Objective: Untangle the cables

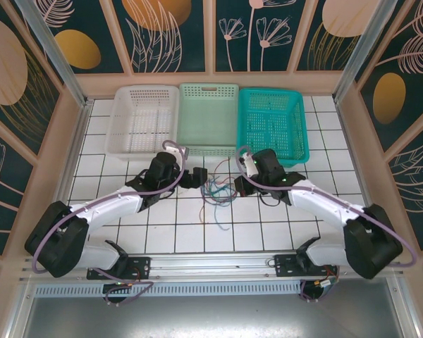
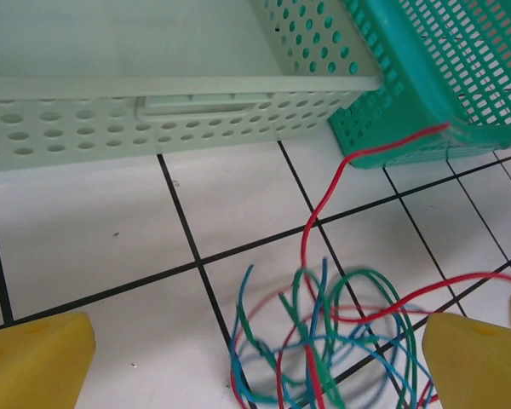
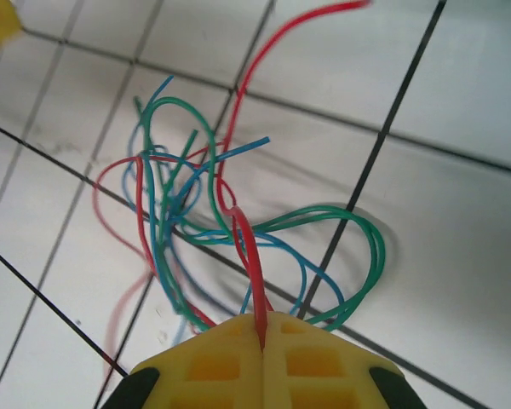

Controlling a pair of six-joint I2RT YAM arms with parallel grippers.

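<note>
Nearest, both arms' bases sit at the table's (image 1: 162,229) near edge; the arms angle inward toward the table's middle.

L side: left hand (image 1: 194,177) is low over the tiles just L of the tangle, jaws spread wide w/ nothing between them; in the left wrist view its yellow fingers (image 2: 36,360) stand at the frame's two lower corners, and the left hand (image 2: 255,371) gap frames the wire pile.

R side: right hand (image 1: 242,184) is just R of the tangle; in the right wrist view the right hand (image 3: 262,341) has its yellow jaws pressed together, pinching a red cable (image 3: 249,245) that rises out of the pile into the seam.

Between the hands lie the cables (image 1: 217,190): blue, green and red strands looped over each other on the white tiles (image 3: 200,213); knotted, not separated.

In the left wrist view one red strand (image 2: 322,204) leaves the pile (image 2: 324,341) and runs to the teal basket's lower edge; contact unclear.

Farther back, three baskets in a row: white basket (image 1: 144,89) L, pale green basket (image 1: 209,90) mid, teal basket (image 1: 271,94) R.
</note>
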